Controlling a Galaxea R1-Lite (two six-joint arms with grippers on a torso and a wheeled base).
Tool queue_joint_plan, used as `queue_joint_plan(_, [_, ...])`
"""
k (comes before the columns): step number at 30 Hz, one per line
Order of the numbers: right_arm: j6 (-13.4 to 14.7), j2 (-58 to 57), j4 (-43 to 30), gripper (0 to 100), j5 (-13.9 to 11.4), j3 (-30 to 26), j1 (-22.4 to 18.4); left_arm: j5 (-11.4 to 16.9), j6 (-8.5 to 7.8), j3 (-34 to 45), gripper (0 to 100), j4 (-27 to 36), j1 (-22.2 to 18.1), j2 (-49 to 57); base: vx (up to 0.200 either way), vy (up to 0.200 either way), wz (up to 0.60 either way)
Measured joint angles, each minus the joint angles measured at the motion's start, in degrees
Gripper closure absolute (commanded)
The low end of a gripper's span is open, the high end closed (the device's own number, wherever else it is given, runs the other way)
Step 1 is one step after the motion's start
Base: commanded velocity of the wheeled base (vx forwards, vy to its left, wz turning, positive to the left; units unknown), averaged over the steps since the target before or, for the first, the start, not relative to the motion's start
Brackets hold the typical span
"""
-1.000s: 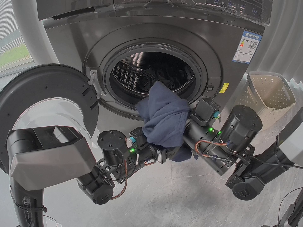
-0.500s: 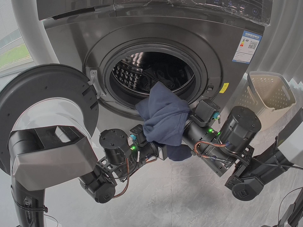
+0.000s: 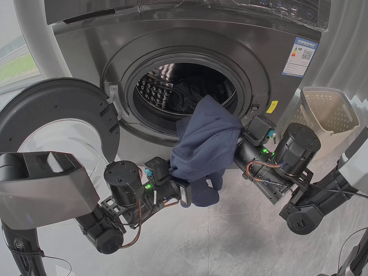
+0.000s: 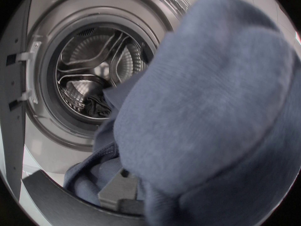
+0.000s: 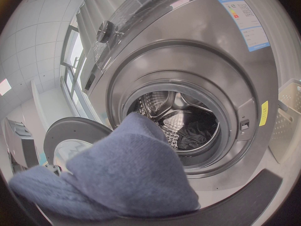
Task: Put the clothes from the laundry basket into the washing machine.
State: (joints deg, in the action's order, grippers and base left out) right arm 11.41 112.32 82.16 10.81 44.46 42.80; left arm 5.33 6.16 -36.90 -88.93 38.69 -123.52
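A navy garment (image 3: 207, 142) is held by the left hand (image 3: 186, 191) and right hand (image 3: 237, 147) before the washing machine (image 3: 184, 35).

floor (image 3: 230, 246): grey marbled tiles, seams visible
washing machine (image 3: 199, 35): dark grey front-loader, stands on the tiles
laundry basket (image 3: 329, 114): beige, perforated, on the tiles just beside the machine's right side
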Motion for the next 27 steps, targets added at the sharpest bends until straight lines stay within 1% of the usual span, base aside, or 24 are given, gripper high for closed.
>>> queue_joint_plan(7, [0.0,-0.1,0.2,100,-0.5,-2.9,-2.7,-0.6,0.16,0.6,100,0.0,-0.8,4.6,0.0,0.0,0.0])
queue_joint_plan(10, [0.0,-0.2,0.6,100,-0.6,-4.2,-2.8,-1.6,0.22,0.6,100,0.0,-0.9,5.8,0.0,0.0,0.0])
queue_joint_plan(14, [0.0,-0.1,0.8,100,-0.7,-5.6,-2.1,-2.1,0.29,0.4,100,0.0,-0.9,6.6,0.0,0.0,0.0])
queue_joint_plan(15, [0.1,-0.1,0.9,0,-0.7,-5.9,-1.9,-2.1,0.41,0.3,100,0.0,-0.9,6.7,0.0,0.0,0.0])
queue_joint_plan(17, [0.2,-0.1,1.0,0,-0.6,-6.2,-1.2,-2.2,0.87,0.3,100,0.0,-0.9,6.9,0.0,0.0,0.0])
queue_joint_plan(21, [0.2,-0.3,0.9,0,-0.8,-6.9,-0.3,-2.2,1.1,0.3,100,0.0,-1.2,7.6,0.0,0.0,0.0])
queue_joint_plan(24, [0.1,-0.8,0.5,0,-1.0,-8.8,0.1,-2.1,1.34,0.2,100,0.0,-1.8,8.4,0.0,0.0,0.0])
queue_joint_plan(27, [-0.2,-1.6,0.4,0,-2.0,-12.4,0.4,-2.2,2.4,0.3,100,0.0,-2.3,9.5,0.0,0.0,0.0])
